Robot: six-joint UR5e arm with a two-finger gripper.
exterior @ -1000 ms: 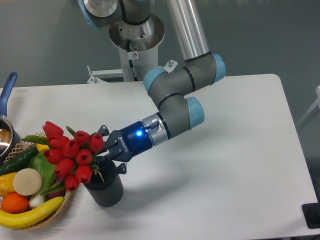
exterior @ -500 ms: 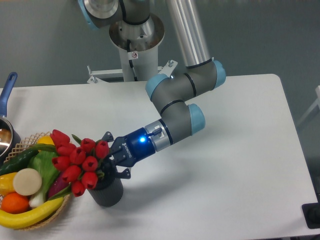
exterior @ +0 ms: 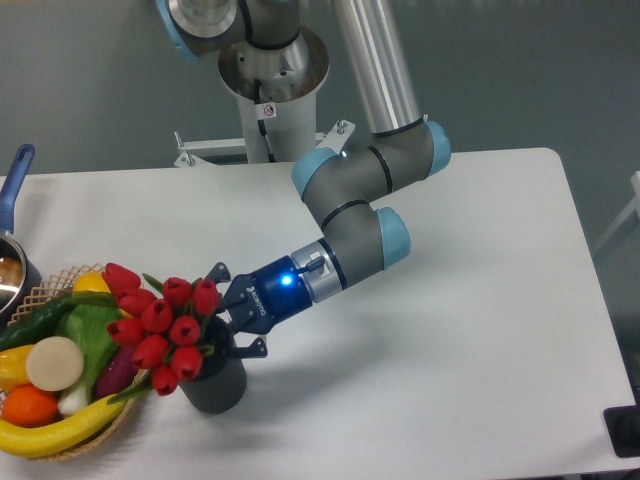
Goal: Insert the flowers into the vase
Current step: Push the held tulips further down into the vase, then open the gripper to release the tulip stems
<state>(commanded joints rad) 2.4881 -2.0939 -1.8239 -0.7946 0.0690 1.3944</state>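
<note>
Tulips, about ten red flowers (exterior: pixel 160 328), lean from one vase (exterior: pixel 213 381); hand (exterior: pixel 226 320) spread beside them.

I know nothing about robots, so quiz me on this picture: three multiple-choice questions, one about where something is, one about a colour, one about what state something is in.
1. Where is the wicker basket of fruit and vegetables?
A. at the table's left front corner
B. by the table's right edge
C. behind the arm's base

2. What colour are the tulip buds of the bunch of flowers?
A. yellow
B. red
C. white

3. How does the bunch stand with the small dark grey cylindrical vase?
A. lying flat on the table, far from it
B. at its mouth, leaning left, with the gripper right beside it
C. lying in the basket

Answers: 1 A, the basket sits at the lower left of the view. 2 B, every bud is red. 3 B, the buds tilt over the vase's rim toward the basket; whether the jaws grip the stems is hidden.
</note>
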